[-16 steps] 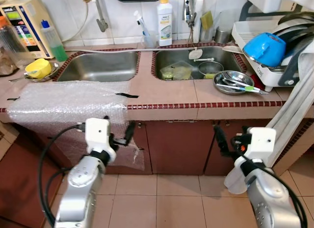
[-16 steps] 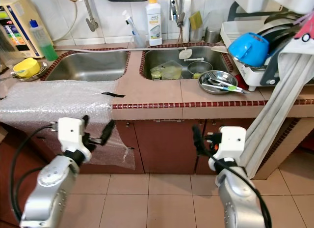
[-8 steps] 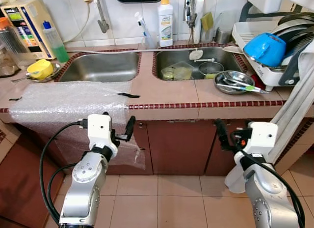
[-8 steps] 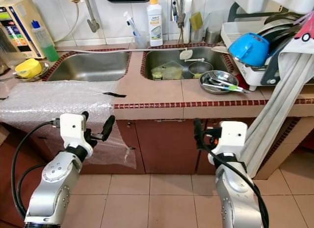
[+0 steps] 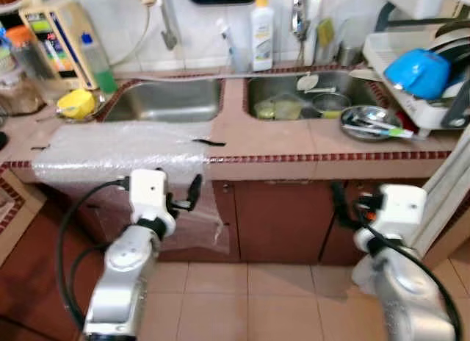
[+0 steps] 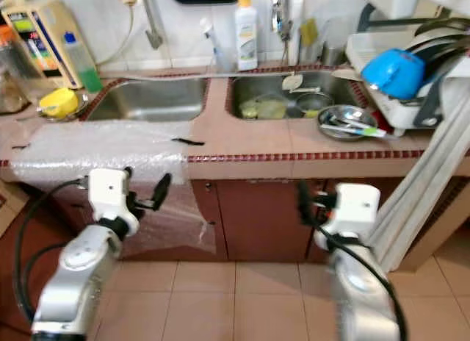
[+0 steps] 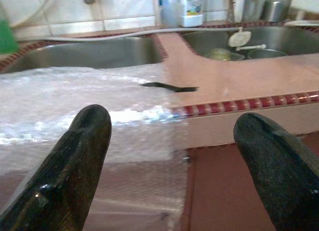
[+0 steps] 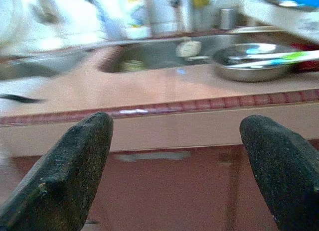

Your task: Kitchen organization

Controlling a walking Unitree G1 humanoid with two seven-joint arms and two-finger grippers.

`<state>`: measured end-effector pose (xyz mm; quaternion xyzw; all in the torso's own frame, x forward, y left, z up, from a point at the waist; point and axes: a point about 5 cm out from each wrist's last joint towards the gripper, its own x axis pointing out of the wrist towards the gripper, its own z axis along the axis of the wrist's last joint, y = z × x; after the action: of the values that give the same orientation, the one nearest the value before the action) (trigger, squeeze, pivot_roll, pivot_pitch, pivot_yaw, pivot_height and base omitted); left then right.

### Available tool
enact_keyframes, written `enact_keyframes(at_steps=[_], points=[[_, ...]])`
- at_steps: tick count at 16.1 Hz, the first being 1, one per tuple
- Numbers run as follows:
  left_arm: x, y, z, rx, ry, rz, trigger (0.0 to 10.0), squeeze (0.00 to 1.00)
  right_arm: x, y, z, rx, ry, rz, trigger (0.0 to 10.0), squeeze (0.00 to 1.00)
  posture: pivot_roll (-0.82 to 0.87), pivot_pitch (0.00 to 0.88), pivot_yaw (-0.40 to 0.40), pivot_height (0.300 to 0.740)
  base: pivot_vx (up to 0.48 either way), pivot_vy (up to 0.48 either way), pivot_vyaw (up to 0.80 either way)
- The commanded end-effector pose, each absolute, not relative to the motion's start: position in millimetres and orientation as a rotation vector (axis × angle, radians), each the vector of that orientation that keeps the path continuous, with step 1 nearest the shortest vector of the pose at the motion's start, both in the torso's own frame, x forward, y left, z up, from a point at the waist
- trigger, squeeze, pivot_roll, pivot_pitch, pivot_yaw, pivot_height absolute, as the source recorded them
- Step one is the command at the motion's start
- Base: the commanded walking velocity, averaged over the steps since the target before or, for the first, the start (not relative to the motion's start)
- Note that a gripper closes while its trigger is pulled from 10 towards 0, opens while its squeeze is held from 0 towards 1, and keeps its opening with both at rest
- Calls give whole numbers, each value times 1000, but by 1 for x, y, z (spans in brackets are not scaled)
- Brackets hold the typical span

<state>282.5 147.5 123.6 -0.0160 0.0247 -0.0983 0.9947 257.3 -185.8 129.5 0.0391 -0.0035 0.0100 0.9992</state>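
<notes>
The robot stands before a tiled counter (image 6: 242,142) with two steel sinks; both arms are raised in front of the brown cabinet doors (image 6: 257,216) below the counter edge, neither touching anything. The left gripper (image 7: 174,156) has its two black fingers spread wide with nothing between them, and it faces the near edge of a sheet of bubble wrap (image 6: 95,146) that covers the left part of the counter and hangs down over the cabinet front; a strip of black tape (image 7: 167,86) lies at the sheet's right edge. The right gripper (image 8: 174,166) is likewise wide open and holds nothing, level with the counter's red-trimmed edge, to the right.

The left sink (image 6: 147,98) looks bare; the right sink (image 6: 283,95) holds a few dishes, blurred; just to its right on the counter sits a steel bowl (image 6: 346,122) with utensils across it; further right a dish rack (image 6: 404,98) carries a blue bowl (image 6: 393,67). A white bottle (image 6: 246,34) stands against the far wall between the sinks; a green bottle (image 6: 79,60) and a yellow item (image 6: 59,102) sit at the far left.
</notes>
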Motion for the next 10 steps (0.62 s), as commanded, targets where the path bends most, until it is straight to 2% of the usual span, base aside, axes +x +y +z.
enact_keyframes(at_steps=[1,6,10], points=[[282,147,128,-33,36,-203,10000,0,256,-190,132,88,-12,13,10000,0,42,0,136,740,0,439,0],[282,147,127,-27,46,-206,10000,0,257,-187,133,102,-10,17,10000,0,42,0,137,740,0,453,0],[282,146,125,-27,49,-202,10000,0,256,-184,132,94,-1,43,10000,0,38,0,106,740,0,480,0]])
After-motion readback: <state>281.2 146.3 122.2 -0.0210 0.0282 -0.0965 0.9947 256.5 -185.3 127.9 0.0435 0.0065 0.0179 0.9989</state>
